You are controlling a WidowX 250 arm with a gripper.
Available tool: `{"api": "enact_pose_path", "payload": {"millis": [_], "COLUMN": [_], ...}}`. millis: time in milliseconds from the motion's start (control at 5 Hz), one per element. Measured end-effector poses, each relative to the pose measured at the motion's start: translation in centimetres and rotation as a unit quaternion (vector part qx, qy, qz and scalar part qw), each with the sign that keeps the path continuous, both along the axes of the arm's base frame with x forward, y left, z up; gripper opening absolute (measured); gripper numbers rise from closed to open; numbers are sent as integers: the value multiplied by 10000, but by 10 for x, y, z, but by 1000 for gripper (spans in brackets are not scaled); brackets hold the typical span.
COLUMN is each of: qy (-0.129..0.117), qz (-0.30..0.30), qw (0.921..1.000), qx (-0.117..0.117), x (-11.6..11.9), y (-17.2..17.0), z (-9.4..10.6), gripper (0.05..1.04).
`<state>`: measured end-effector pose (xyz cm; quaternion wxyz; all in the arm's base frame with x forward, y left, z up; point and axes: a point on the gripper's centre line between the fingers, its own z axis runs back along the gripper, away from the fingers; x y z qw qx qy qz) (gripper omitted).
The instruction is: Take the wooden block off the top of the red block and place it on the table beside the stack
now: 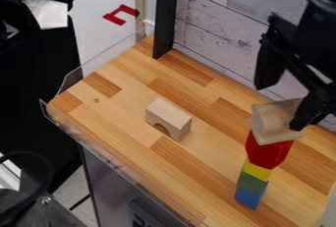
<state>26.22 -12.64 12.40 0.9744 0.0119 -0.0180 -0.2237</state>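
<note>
**Five high towards 5 o'clock, one piece standing apart!**

And here's the tabletop, stretched right across the scene, with the pale wall behind it at 1 o'clock and the black post up at 12. The arm is in at 2 o'clock, and look at that claw at 3: wide, with a clear spread between its two fingers! One finger overlaps the edge of the top piece in this view; whether it touches, I cannot tell. The wide spread suggests no firm grip.

Below it, what a stack! It runs from 3 o'clock down to 5, and it's upright. The tan block is the crown, its side scooped in a curve, and it appears to sit on the red block. Over to the centre for the arch, on its two feet, well apart from the stack and towards 10 o'clock from it.

Back to the tower: the red block is just under the crown, the blue block is the base at 5 o'clock, the green block rests on that, and the yellow block is squeezed between green and red.

The score, as I judge it: five pieces placed, the claw not yet clear of the top, the arch outside the tower.
</note>
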Motion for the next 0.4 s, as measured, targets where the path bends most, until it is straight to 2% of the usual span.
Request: {"api": "enact_pose_path", "payload": {"millis": [200, 400], "qy": [52, 68], "qz": [91, 140], "qw": [9999, 9998], "qx": [-104, -104], "x": [0, 1], "y": [2, 4], "z": [-5, -6], "gripper": [696, 548]}}
